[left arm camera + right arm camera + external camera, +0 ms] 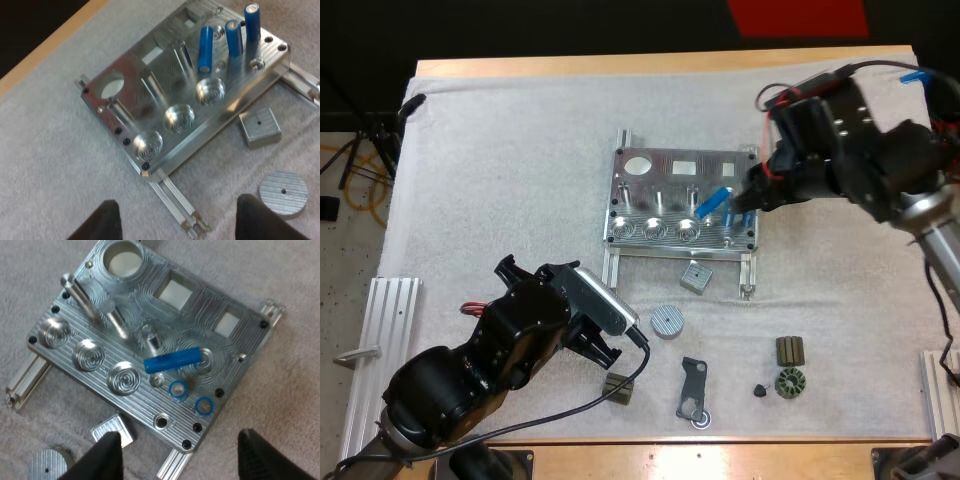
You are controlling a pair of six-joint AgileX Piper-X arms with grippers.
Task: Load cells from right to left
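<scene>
My left claw [177, 220] and right claw [180, 455] both stand wide, gripping nothing. The metal plate [150, 305] on the white mat [500, 180] holds three blue cells [205, 48] at its right end, two upright and one leaning. The three round pockets [178, 118] to their left show bare metal.

Machined metal fixture [655, 185], glossy with ringed tool marks; smooth blue cylinders [205, 49]; nappy white cloth mat [500, 180]; wooden desk [670, 62].

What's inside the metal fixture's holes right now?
Three blue cells sit at the metal fixture's right end, two upright and one leaning. Three round pockets beside them are empty. The cells' lower ends are hidden in their holes, so seating depth can't be judged.
</scene>
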